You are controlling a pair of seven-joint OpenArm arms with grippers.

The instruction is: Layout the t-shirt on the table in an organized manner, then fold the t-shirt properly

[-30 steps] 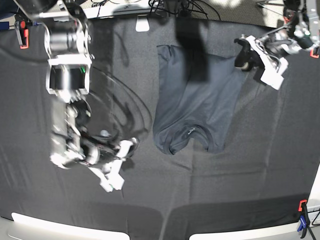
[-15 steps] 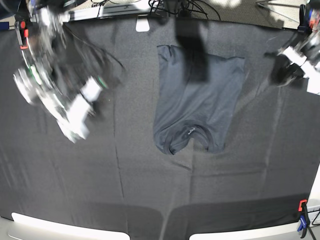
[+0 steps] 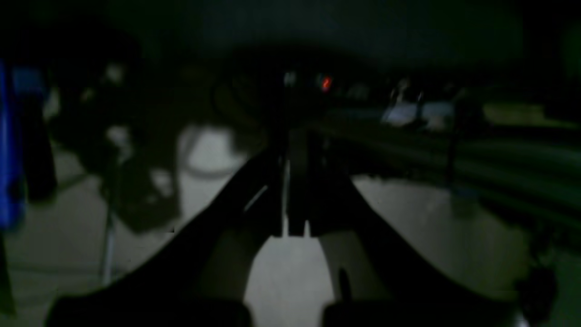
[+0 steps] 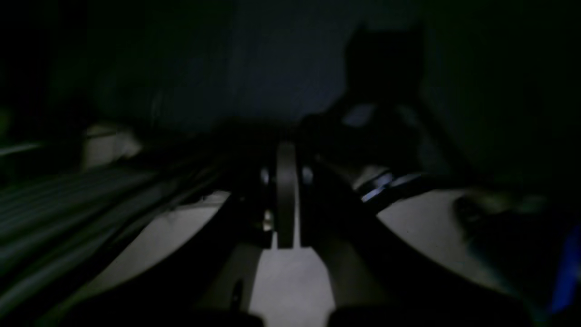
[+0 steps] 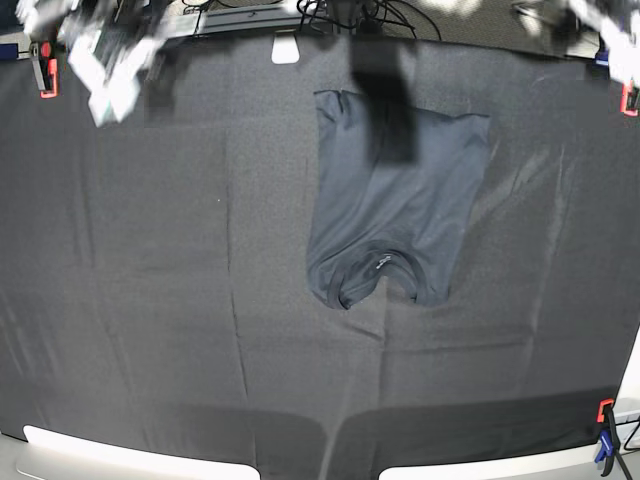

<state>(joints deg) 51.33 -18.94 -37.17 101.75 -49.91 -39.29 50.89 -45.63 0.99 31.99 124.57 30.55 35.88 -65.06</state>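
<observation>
Shirt [image 5: 395, 200] sits mid-surface [image 5: 150, 300], a bit toward the far side, already folded narrow, long axis running near-to-far with the collar at the near end. Both my arms are pulled up to the far corners: right pincer [image 4: 286, 200] far-left, left pincer [image 3: 290, 190] far-right, both clenched, empty. Neither's clearly closer.

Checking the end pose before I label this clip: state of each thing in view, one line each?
t-shirt: lying on the table, sleeves folded in, neck toward the near edge, nothing holding it.
table: black cloth lightly creased, clamped at its edges.
left gripper: shut, empty, raised off the table.
right gripper: shut, empty, up at the far corner.
</observation>
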